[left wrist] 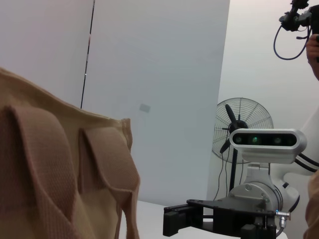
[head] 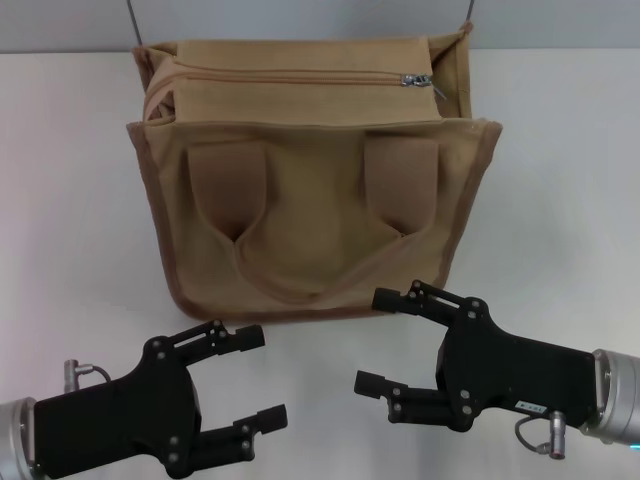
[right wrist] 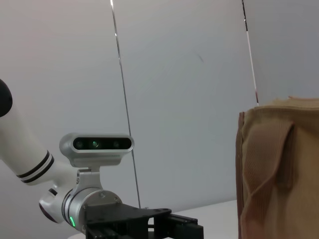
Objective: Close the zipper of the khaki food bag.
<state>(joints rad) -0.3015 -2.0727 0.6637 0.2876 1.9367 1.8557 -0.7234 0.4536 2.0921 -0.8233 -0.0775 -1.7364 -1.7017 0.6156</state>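
The khaki food bag [head: 310, 180] stands upright on the white tabletop [head: 70, 200], well ahead of me, its two strap tabs and looped handle facing me. The zipper [head: 300, 77] runs across its top, with the silver pull tab [head: 415, 80] sitting near my right end of the track. My left end effector [head: 258, 378] hovers low in front of the bag's left side, fingers spread and holding nothing. My right end effector [head: 375, 342] hovers in front of the bag's right side, likewise released and clear of the fabric.
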